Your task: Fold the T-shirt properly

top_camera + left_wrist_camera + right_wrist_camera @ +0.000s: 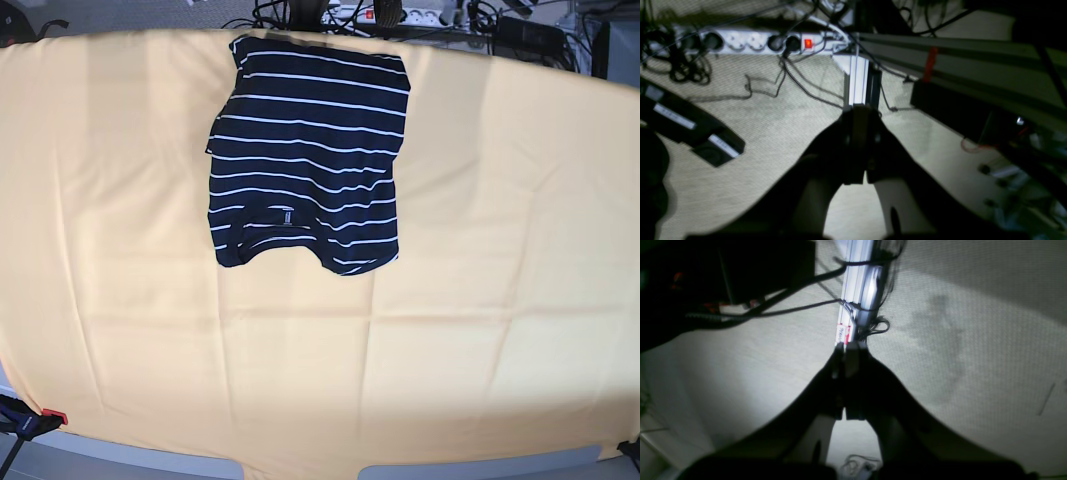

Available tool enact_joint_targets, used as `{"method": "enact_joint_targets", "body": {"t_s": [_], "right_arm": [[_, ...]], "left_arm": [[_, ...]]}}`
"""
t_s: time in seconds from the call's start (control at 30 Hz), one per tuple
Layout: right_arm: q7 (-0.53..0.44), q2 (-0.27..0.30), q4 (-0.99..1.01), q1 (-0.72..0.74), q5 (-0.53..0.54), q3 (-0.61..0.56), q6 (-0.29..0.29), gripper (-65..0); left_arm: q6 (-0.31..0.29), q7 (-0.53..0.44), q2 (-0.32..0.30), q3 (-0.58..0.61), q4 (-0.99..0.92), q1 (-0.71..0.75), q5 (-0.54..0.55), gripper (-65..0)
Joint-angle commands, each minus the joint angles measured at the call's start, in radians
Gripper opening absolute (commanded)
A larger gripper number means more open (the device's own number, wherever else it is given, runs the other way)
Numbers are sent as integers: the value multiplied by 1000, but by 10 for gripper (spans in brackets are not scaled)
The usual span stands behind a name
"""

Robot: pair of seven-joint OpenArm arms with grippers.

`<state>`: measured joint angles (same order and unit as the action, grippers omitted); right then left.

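T-shirt [305, 150] is seen in the base view, lying flat on the yellow tablecloth [480, 300] toward twelve o'clock of the table, a little to the eleven o'clock side of centre; its sleeves are folded in so that a rough rectangle is formed, with the collar and its small label [285, 214] turned toward six o'clock; its far edge reaches the table's far rim; neither arm is seen in that view. Left gripper [858, 146] is shown by its wrist camera with the jaws pressed together and nothing pinched between them; it is pointed at a beige carpeted floor [756, 133], where a white power strip [753, 41] with a lit red switch lies toward eleven o'clock among black cables [690, 66]. Right gripper [846, 376] is likewise seen with its jaws pressed together on nothing, over pale carpet, an aluminium post [860, 283] rising at twelve o'clock.
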<state>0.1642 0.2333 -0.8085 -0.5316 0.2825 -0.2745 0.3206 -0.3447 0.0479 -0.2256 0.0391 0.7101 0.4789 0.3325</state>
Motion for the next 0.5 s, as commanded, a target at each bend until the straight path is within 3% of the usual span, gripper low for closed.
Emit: {"method": "enact_joint_targets", "body": {"t_s": [0.0,0.1,0.2,0.47], "right_arm": [[-9,-9,-3,-9,-11,-20,-16,-650],[-16,-47,-3,-3,-58,-82,-87,-650],[-40,-82,-3,-3,-84,-135,-127,-650],[-46,-129,-3,-3,-119,-184,-146,-650]], "left_arm": [[27,-24,12,31,-7,8,-12,-650],[142,-101,55,119,-19,-1,-18,-650],[203,-129,93,182,-18,0,-13,-650],[202,-127,183,216,-18,10,-10,-650]]}}
